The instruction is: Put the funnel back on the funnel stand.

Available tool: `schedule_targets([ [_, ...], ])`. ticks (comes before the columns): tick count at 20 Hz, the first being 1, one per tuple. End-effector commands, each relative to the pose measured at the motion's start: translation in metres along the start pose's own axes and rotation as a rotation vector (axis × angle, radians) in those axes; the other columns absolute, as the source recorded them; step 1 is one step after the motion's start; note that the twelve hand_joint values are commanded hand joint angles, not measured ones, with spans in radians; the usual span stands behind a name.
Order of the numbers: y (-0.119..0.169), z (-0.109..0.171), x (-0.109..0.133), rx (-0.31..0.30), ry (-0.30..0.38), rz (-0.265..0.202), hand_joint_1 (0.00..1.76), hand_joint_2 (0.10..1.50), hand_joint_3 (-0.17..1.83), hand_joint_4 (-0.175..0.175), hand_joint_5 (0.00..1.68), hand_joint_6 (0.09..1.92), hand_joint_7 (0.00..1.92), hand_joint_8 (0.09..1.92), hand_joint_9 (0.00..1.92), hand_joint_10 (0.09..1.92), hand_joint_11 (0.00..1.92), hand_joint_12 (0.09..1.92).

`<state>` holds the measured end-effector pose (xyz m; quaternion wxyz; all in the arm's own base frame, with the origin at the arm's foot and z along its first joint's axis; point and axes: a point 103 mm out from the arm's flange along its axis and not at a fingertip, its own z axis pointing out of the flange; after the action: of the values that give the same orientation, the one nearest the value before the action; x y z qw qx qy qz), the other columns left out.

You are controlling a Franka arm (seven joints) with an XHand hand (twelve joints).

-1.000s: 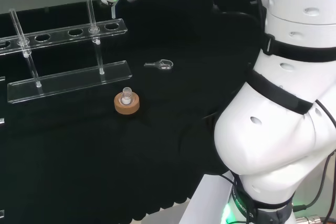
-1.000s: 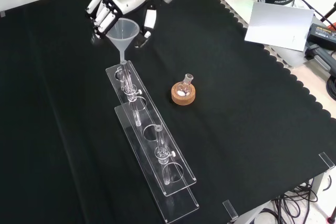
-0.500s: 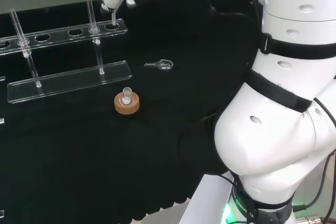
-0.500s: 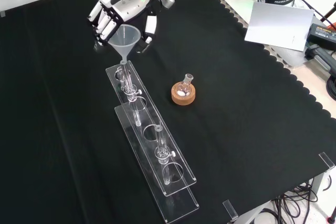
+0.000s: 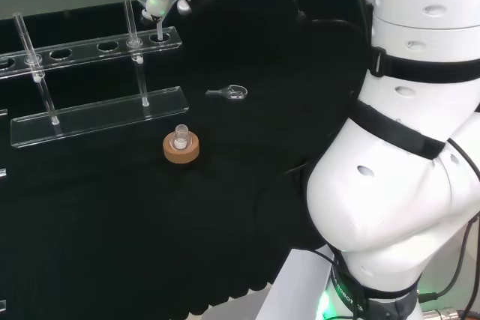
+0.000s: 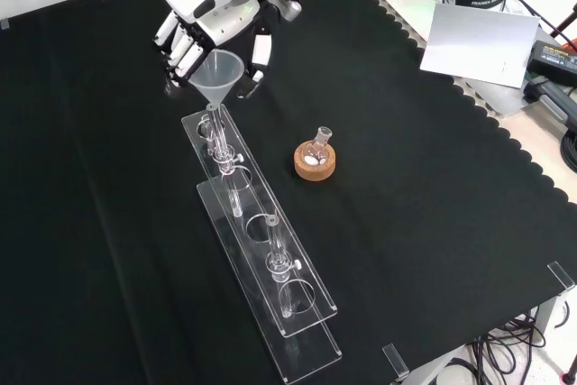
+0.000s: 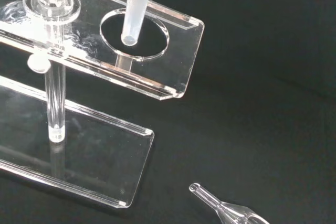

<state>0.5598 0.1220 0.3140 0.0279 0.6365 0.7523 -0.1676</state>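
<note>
I am holding the funnel pinched at its cone rim in the hand, its stem hanging just below my fingers over the stand's end hole; it looks light, thin-walled and slippery.

Funnel stem tip over funnel stand hole.

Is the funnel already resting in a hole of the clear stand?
No, the funnel hangs above the end hole of the stand.
</note>
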Motion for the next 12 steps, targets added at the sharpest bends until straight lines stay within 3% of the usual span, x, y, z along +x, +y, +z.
schedule_targets([
  [1,0.008,0.007,0.002,0.018,-0.001,-0.003,0.75,0.87,0.47,-0.022,0.59,0.24,0.64,0.66,0.98,0.44,0.48,1.29],
  [12,0.016,0.028,0.013,0.055,-0.006,-0.022,0.75,0.86,0.47,-0.022,0.58,0.25,0.63,0.66,0.96,0.44,0.48,1.29],
])
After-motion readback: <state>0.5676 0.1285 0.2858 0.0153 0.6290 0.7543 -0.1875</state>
